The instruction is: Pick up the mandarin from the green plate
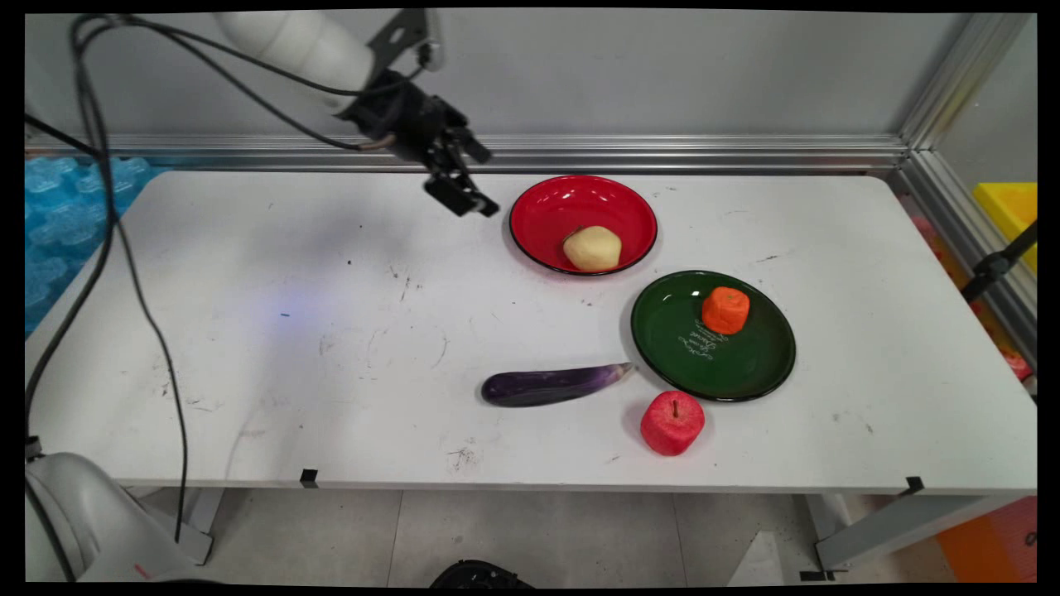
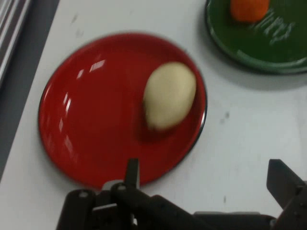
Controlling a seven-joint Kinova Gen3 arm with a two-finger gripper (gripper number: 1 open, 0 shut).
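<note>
My black gripper [image 1: 464, 199] hangs above the table's back, just left of the red bowl [image 1: 546, 207], open and holding nothing. In the hand view its two fingers stand wide apart at the bottom edge, around the gripper's midpoint [image 2: 204, 179]. A pale yellow potato [image 1: 592, 248] lies in the red bowl [image 2: 91, 110], toward its near rim; the potato [image 2: 169, 95] shows just ahead of the fingers. To the right, a green plate [image 1: 745, 364] carries an orange fruit [image 1: 726, 310]; the plate [image 2: 268, 45] and the fruit [image 2: 248, 8] appear at the hand view's top right.
A purple eggplant [image 1: 551, 385] lies on the table in front, its tip near the green plate. A red apple [image 1: 672, 422] stands close to the plate's near rim. Black cables [image 1: 124, 248] hang at the left. A metal rail [image 1: 662, 153] runs along the back edge.
</note>
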